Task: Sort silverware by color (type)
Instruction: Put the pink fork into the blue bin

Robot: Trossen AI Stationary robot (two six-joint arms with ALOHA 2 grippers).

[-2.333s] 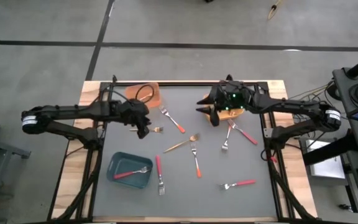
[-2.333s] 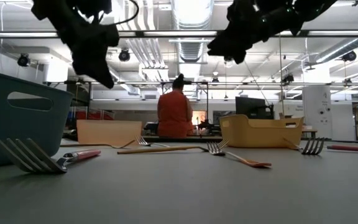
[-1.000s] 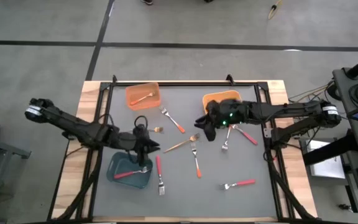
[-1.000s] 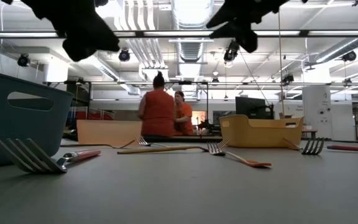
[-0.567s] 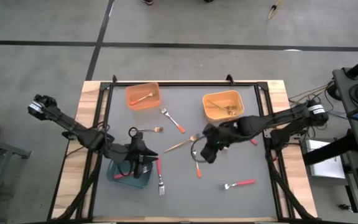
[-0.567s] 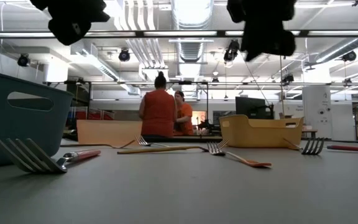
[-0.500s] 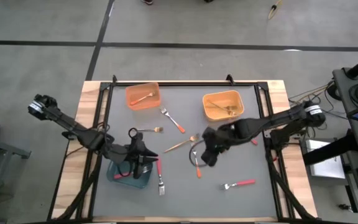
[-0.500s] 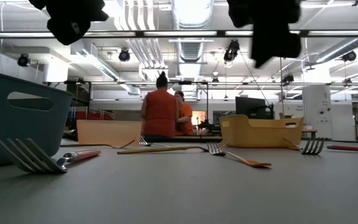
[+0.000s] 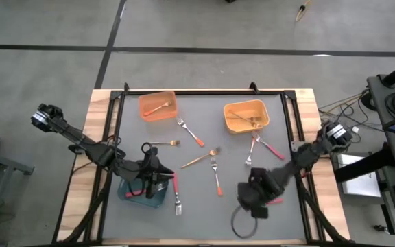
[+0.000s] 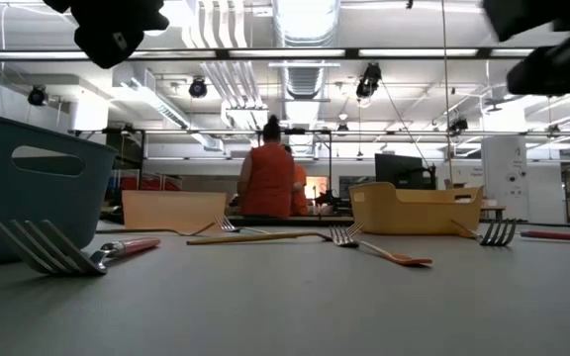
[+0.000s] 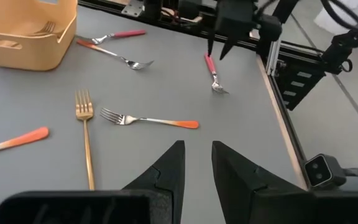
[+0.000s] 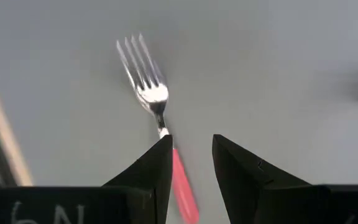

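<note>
Right gripper point(image 9: 254, 199) moved over red-handled fork point(image 12: 160, 124)

Right arm reaching low over the bench

Left gripper point(image 9: 158, 180) is hovering, fingers point(image 11: 166, 171) slightly parted; right gripper point(image 9: 258, 199) is pointing downward, fingers point(image 12: 153, 171) parted.

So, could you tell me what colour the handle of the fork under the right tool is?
Red-pink; the fork shows best in the right wrist view.
</note>
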